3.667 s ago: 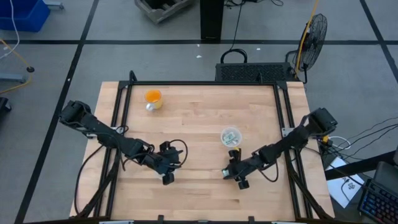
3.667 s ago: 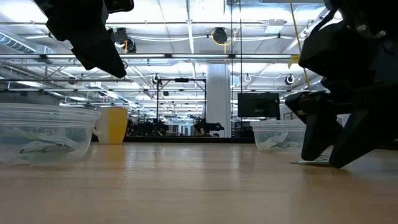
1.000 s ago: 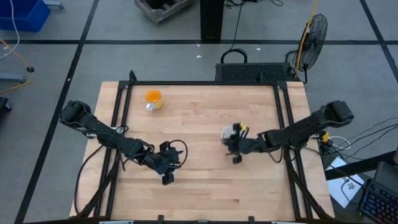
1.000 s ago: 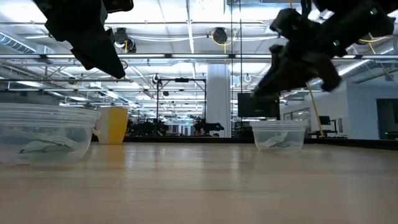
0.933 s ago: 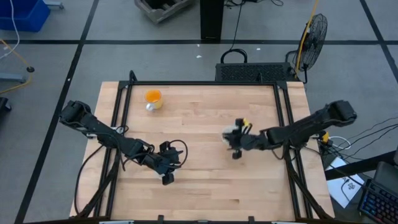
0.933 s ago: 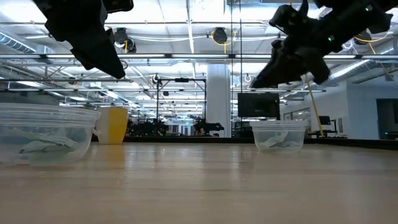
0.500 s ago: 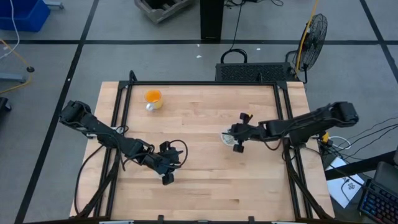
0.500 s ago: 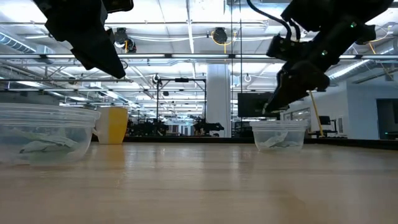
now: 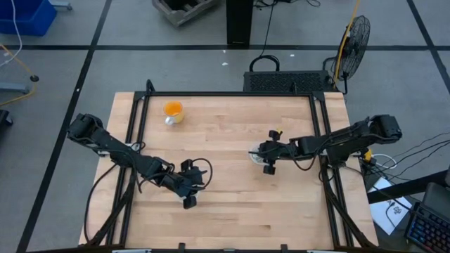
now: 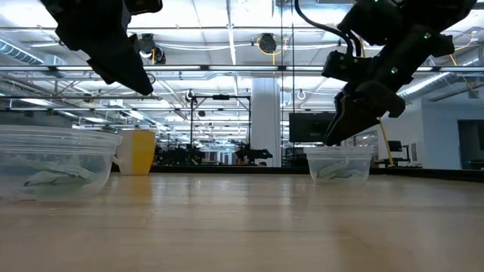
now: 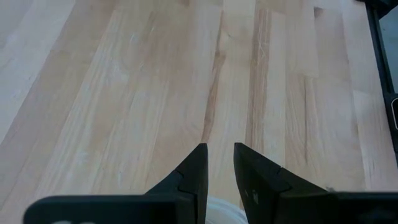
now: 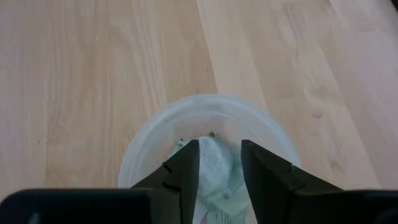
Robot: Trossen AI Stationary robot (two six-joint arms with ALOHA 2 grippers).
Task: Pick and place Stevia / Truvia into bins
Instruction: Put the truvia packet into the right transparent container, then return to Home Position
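While the wooden table (image 9: pixel 225 119) shows whole from above, the right arm covers most of the clear bin (image 9: pixel 254 154) on its right half, so only a sliver of whitish rim peeks out beside the right gripper (image 9: pixel 268 157). At table height that same bin (image 10: pixel 339 164) is seen in full, far off, with pale packets (image 10: pixel 333 174) heaped inside, though how many cannot be counted. Seen from the right wrist, the bin (image 12: pixel 149 143) lies directly beneath the right gripper (image 12: pixel 219 163), whose dark fingers (image 12: pixel 184 167) stand a narrow gap apart with nothing pinched between them; pale green and white packets (image 12: pixel 214 163) show through that gap, resting in the bin. A second bin (image 10: pixel 53 160) sits close to the low camera and is cut off at the picture's edge (it holds a few packets (image 10: pixel 51 177) too). From above it is hidden under the left gripper (image 9: pixel 190 196), which waits near the table's front left, its fingers (image 11: pixel 198 171) slightly parted and empty. An orange cup (image 9: pixel 173 110) stands well apart near the back left.
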